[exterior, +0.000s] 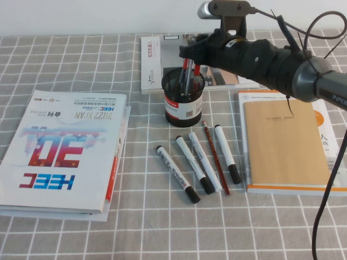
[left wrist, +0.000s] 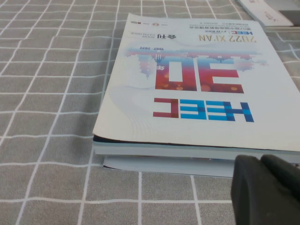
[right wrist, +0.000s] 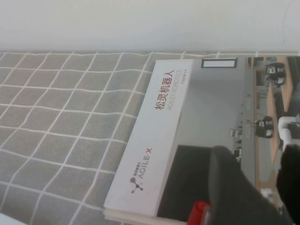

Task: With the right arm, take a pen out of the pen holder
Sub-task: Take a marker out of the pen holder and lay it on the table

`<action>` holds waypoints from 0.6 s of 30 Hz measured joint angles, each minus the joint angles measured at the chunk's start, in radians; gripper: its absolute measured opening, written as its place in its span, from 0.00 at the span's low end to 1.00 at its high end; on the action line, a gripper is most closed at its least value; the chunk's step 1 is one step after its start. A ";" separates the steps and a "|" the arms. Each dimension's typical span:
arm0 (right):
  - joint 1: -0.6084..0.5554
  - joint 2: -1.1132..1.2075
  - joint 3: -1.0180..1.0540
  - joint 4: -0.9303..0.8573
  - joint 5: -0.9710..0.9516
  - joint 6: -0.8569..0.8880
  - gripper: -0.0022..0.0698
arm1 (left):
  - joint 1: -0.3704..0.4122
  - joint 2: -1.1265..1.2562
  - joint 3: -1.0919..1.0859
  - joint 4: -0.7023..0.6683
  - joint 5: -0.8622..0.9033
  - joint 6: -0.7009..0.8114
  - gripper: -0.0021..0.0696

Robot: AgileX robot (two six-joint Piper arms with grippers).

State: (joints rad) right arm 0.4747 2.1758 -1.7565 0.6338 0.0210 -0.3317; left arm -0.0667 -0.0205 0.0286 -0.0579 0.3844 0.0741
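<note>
Grey checked tablecloth (exterior: 162, 233), white wall (exterior: 81, 16) behind. Black mesh pen holder (exterior: 183, 108) stands upright mid-table with a red-and-white label on the front. A few red-capped pens (exterior: 187, 76) stick up out of it. All are in the holder, none lifted clear.

Right gripper (exterior: 190, 53) reaches in from the right and hangs directly over the holder, level with the pen tops. On the wrist cam its two dark fingers (right wrist: 234, 187) are apart, with a clear gap and nothing in it. One red cap (right wrist: 198, 213) shows just beside a finger, outside the gap. So jaws apart, no grip on a pen. Can't tell from the high view whether a finger touches a pen.

Left gripper (left wrist: 260, 164) isn't in the high view. Its wrist cam has it low over the cloth, just beside a corner of the book stack (left wrist: 197, 93). Its fingers sit together with only a thin seam between them, holding nothing.

Rest of the table:
- Book stack on the left, HEEC cover on top.
- Brown-covered book (exterior: 282, 143) on the right.
- AgileX brochure (exterior: 153, 65) behind the holder, near the wall.
- In front of the holder, four white markers (exterior: 179, 173) and a thin red pencil (exterior: 216, 157) lie flat side by side, apart from the holder.
</note>
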 joint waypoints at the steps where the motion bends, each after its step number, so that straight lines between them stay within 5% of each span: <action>1: 0.000 0.000 0.000 0.002 0.000 0.000 0.31 | 0.000 0.000 0.000 0.000 0.000 0.000 0.02; 9: 0.000 -0.005 0.000 0.002 0.036 0.000 0.28 | 0.000 0.000 0.000 0.000 0.000 0.000 0.02; 18: 0.000 -0.006 0.000 0.002 0.043 0.000 0.05 | 0.000 0.000 0.000 0.000 0.000 0.000 0.02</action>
State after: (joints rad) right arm 0.4747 2.1700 -1.7565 0.6357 0.0642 -0.3317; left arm -0.0667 -0.0205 0.0286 -0.0579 0.3844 0.0741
